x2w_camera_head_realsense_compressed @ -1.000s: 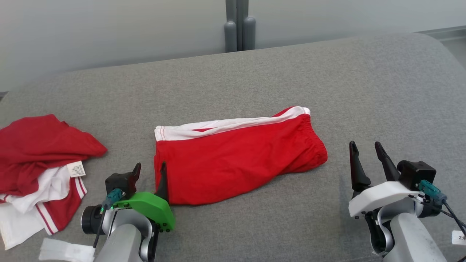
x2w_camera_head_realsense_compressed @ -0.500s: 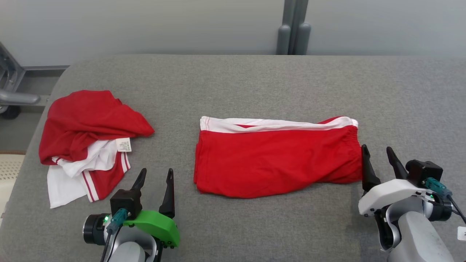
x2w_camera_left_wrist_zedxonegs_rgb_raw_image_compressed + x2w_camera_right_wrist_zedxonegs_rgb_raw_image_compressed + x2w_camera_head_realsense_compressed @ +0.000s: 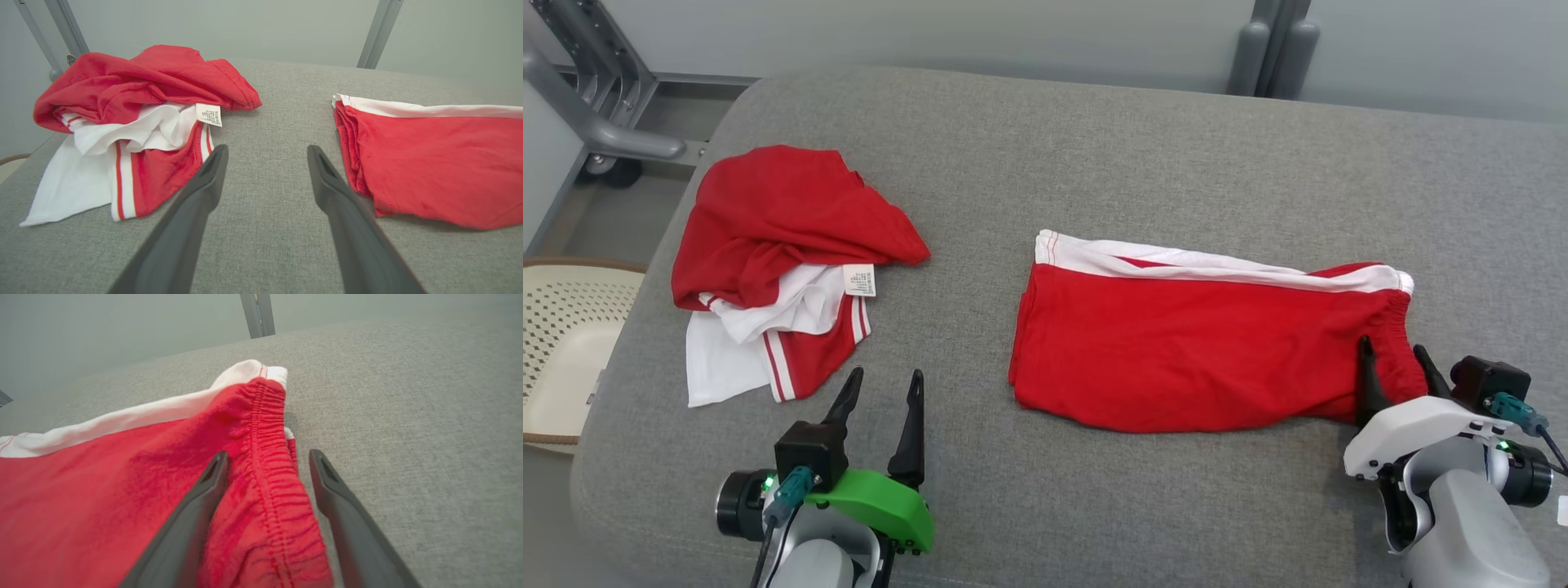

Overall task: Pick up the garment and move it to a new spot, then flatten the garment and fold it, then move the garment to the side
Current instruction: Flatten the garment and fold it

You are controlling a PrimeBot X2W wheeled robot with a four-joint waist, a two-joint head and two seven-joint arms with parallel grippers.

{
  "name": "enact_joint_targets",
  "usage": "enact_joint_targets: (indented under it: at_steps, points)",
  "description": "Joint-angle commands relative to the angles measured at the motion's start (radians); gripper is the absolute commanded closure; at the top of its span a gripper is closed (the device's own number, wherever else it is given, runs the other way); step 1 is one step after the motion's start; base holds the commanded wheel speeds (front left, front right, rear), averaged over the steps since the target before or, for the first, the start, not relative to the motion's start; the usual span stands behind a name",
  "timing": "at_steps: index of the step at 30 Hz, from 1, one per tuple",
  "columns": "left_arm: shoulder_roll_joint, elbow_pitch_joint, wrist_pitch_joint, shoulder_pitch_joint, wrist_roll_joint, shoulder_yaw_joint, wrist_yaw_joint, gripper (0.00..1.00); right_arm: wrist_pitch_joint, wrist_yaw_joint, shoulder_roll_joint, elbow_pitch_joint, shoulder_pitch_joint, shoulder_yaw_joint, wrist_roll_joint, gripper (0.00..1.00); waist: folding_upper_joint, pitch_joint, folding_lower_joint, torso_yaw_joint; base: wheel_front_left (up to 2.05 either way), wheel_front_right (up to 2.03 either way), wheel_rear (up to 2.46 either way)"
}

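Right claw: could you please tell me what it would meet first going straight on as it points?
Probably the waistband of the red shorts, lying inside the open right claw; height is unclear.

Shorts (image 3: pixel 1192 351) right of clothes heap (image 3: pixel 784 237)

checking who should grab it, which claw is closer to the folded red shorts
Right. The right claw, open, straddles the folded red shorts at the elastic waistband end. The left claw, also open, is off their opposite end, apart, over bare grey cushion.
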Motion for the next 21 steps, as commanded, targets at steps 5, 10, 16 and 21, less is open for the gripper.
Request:
enact_joint_targets:
  at_steps: [5, 10, 16, 21]
  points:
    - [-0.001, -0.011, 0.000, -0.007, -0.014, -0.018, 0.005, 0.00, -0.003, -0.001, -0.018, 0.049, -0.028, -0.035, -0.014, 0.00, 0.0000, 0.029, 0.0000, 0.012, 0.00, 0.00, 0.00]
    - [-0.001, -0.015, 0.000, -0.019, -0.016, -0.032, 0.009, 0.00, 0.000, -0.002, -0.017, 0.111, -0.031, -0.062, -0.011, 0.00, 0.0000, 0.044, 0.0000, 0.017, 0.00, 0.00, 0.00]
    - [-0.001, -0.017, 0.000, -0.026, -0.016, -0.037, 0.011, 0.00, 0.006, 0.000, 0.001, 0.182, -0.042, 0.008, 0.058, 0.00, 0.0000, 0.052, 0.0000, 0.021, 0.00, 0.00, 0.00]
    - [-0.001, -0.018, 0.000, -0.029, -0.012, -0.036, 0.011, 0.00, 0.008, 0.003, 0.011, 0.207, -0.038, 0.097, 0.136, 0.65, 0.0000, 0.049, 0.0000, 0.020, 0.00, 0.00, 0.00]
